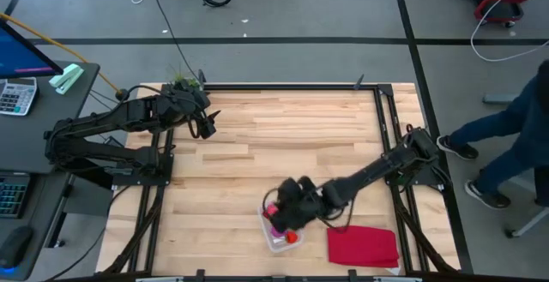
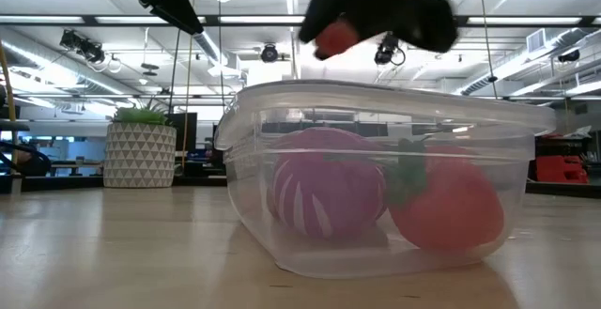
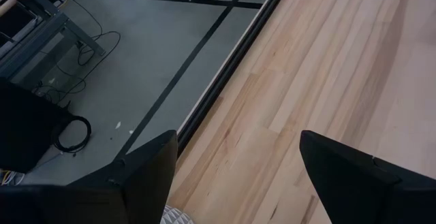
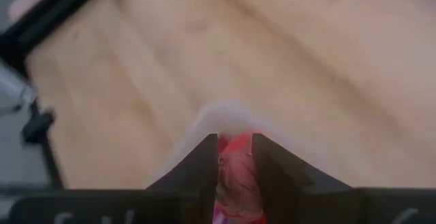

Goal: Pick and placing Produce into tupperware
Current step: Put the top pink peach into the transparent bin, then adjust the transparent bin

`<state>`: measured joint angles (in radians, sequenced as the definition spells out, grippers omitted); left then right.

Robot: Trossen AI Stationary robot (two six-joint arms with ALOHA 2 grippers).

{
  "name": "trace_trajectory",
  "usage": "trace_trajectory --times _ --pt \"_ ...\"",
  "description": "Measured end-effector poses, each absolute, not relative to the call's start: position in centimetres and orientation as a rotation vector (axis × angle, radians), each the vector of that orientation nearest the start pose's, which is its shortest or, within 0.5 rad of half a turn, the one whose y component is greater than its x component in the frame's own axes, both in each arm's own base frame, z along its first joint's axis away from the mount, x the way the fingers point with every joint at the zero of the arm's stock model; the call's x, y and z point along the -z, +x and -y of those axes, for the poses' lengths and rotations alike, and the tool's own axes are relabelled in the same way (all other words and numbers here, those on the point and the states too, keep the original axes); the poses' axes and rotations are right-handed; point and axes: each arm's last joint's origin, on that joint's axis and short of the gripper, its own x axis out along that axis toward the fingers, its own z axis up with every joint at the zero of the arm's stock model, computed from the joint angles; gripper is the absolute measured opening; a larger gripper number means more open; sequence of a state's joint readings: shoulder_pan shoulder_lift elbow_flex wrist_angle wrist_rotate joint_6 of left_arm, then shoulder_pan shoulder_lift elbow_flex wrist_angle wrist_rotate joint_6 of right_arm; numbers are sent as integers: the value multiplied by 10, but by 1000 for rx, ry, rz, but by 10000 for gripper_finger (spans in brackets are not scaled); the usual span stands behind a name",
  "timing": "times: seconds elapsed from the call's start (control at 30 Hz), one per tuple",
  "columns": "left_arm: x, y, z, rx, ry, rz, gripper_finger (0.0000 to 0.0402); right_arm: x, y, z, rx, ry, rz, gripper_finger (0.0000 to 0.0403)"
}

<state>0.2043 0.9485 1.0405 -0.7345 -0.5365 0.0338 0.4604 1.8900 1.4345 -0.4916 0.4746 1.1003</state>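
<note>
Nearest, a purple piece (image 2: 327, 196) and a larger red piece (image 2: 449, 206) are seen inside the tupperware (image 2: 376, 102). Directly above it, a small red piece (image 2: 334, 37) is pinched by the right gripper (image 4: 235, 157). Farthest from it, the left gripper (image 1: 206, 126) is held with fingers spread.

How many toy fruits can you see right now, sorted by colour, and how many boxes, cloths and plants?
Purple toy fruit, in the clear container: 1
Large red toy fruit, in the container: 1
Small red toy fruit, held in the right gripper above the container: 1
Clear container: 1
Red cloth: 1
Potted plant: 1
Total: 6
</note>
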Motion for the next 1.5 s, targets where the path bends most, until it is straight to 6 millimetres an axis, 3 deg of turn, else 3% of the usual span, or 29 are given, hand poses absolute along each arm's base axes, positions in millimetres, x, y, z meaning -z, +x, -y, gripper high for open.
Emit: trace_trajectory --times 0.13,0.27,0.57,0.77,1.13,1.5 --pt "-345 172 -51 -710 123 -655 316 -221 354 -192 414 641 -756 107" --pt "-345 172 -51 -711 119 -654 316 -210 341 -203 425 630 -774 123" --pt "-345 172 -51 -711 119 -654 316 -181 336 -180 533 604 -807 162" --pt "-345 172 -51 -711 119 -654 316 -179 338 -173 517 642 -875 173" --pt "-345 172 -51 -711 119 -654 316 -176 326 -189 491 737 -984 152" --pt "-344 172 -51 -711 119 -655 316 -172 315 -185 630 748 -1044 100"
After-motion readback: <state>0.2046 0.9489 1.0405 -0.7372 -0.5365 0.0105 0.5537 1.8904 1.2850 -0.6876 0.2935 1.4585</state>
